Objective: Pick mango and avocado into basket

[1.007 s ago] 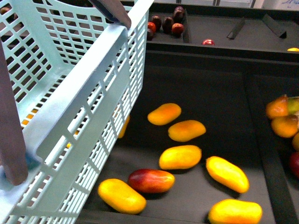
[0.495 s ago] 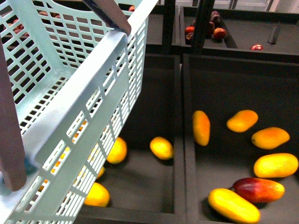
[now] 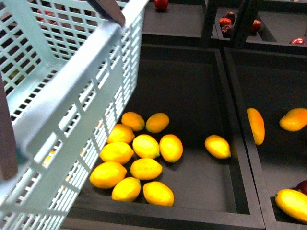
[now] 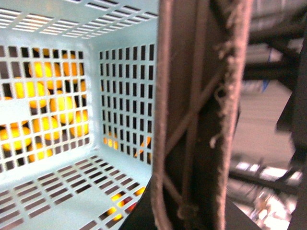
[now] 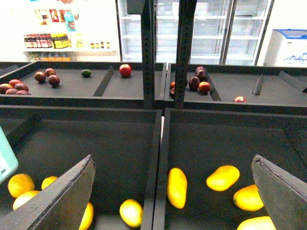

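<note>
The basket (image 3: 72, 91) hung tilted at the left, empty. Its handle (image 4: 201, 115) crossed the left wrist view, held by the left gripper. The right gripper (image 5: 172, 163) gaped wide, holding nothing, facing a mango (image 5: 176, 188) in its bin (image 5: 230, 139) — probably lining up a pick. A dark green fruit (image 5: 86, 73) — perhaps the avocado — lay on the back shelf (image 5: 62, 88).

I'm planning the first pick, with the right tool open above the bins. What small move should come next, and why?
Probably lower the right tool toward the mango lying free on the bin floor. Its jaws stand wide open and empty, the basket shows no fruit inside, and the neighbouring mango sits right beside the divider, which looks harder to grip.
</note>
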Robot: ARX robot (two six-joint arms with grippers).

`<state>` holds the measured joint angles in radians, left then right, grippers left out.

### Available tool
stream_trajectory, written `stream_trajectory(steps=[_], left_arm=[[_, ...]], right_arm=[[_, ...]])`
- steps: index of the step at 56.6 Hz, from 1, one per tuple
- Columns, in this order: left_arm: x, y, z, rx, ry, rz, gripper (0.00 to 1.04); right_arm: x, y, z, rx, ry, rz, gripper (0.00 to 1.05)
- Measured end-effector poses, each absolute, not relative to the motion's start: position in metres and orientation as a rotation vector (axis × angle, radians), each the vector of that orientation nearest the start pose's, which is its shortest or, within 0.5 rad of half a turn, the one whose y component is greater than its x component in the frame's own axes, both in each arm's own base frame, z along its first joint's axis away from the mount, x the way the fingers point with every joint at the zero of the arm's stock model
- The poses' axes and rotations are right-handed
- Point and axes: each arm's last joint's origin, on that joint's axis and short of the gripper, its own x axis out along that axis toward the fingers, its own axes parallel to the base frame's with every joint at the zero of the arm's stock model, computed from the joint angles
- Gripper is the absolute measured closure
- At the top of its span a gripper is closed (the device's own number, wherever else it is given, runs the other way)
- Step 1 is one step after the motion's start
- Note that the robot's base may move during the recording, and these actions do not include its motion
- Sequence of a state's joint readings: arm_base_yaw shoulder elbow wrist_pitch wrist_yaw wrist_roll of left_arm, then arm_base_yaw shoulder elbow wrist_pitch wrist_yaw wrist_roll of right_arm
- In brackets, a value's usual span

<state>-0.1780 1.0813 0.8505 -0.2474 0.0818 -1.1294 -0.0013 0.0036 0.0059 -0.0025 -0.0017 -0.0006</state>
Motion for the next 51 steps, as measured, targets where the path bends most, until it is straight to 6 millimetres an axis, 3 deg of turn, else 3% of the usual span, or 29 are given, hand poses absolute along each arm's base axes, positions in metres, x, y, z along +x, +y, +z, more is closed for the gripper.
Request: stream_trajectory(steps=[9,22,35,51], left_arm=[[0.278,-0.076,0.284,-0.823,0.634,-0.097,0.98],[0.323,-0.127,0.285,-0.765,0.679,-0.216,0.98],[0.327,-0.179,0.279,-0.724,0.757,-0.344,0.98],[0.324,-0.185,0.282,-0.725,0.764,-0.371,0.98]], right_arm=[[0.098,0.0,0.165,0.0,0.0,0.0,0.08],[0.098,0.0,0.165,-0.001,0.0,0.0,0.08],[0.098,0.0,0.165,-0.001,0.0,0.0,0.08],[0.098,0.0,0.165,-0.001,0.0,0.0,0.08]])
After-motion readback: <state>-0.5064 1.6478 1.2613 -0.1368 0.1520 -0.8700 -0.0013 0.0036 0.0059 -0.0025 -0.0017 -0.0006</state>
